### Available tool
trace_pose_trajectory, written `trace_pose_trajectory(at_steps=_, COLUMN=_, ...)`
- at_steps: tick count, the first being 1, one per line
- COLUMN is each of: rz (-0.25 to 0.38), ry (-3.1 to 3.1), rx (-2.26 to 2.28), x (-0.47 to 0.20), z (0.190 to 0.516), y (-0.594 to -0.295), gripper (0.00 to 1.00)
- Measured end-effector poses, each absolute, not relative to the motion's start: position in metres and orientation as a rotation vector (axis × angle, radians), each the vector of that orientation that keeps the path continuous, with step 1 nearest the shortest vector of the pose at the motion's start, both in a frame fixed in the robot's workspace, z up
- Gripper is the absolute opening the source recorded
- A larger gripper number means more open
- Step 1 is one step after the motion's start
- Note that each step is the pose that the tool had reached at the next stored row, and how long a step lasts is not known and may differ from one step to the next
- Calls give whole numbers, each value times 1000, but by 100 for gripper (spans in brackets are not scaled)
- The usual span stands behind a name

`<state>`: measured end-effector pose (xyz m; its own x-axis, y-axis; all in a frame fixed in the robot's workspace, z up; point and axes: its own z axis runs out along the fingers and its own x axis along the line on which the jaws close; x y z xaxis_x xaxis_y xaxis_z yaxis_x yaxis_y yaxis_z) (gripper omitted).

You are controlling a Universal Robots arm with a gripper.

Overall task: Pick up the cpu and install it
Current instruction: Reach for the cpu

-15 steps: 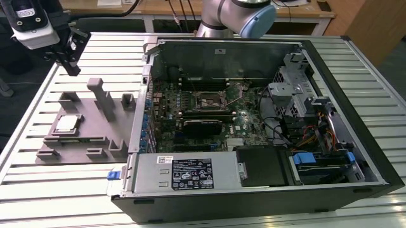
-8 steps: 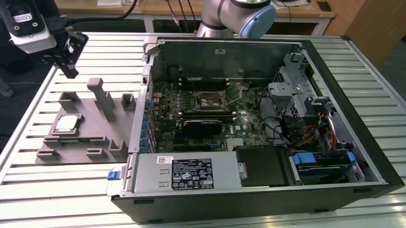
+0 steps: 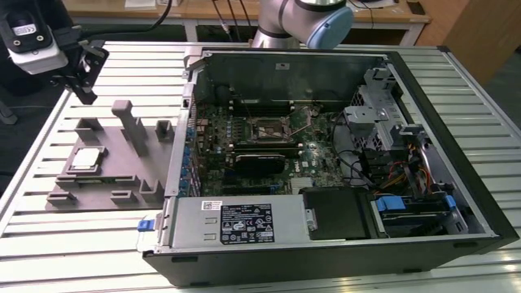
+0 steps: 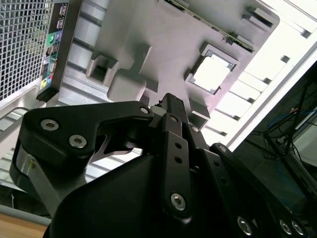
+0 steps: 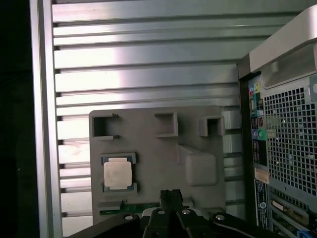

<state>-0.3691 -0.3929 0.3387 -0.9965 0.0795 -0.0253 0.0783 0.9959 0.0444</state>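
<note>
Gripper (image 5: 171,194), closed and empty, hangs apart from cpu (image 5: 118,174) seated in grey tray (image 5: 148,141)

One cpu (image 3: 85,159), one fixture tray (image 3: 99,187), one computer case (image 3: 277,72)

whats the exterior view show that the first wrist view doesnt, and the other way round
Exterior view: the open case's inside, with the motherboard, its socket and the power supply. First wrist view: the case's rear grille and ports. Both: the cpu lying in the grey fixture tray on the slatted table, with the gripper near the tray, clear of the cpu.
</note>
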Motion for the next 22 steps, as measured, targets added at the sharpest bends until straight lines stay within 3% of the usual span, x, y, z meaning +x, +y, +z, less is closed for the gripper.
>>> trace_pose_trajectory(at_steps=22, rz=68, ry=3111, rx=123, x=-389, z=322, y=-393, gripper=11)
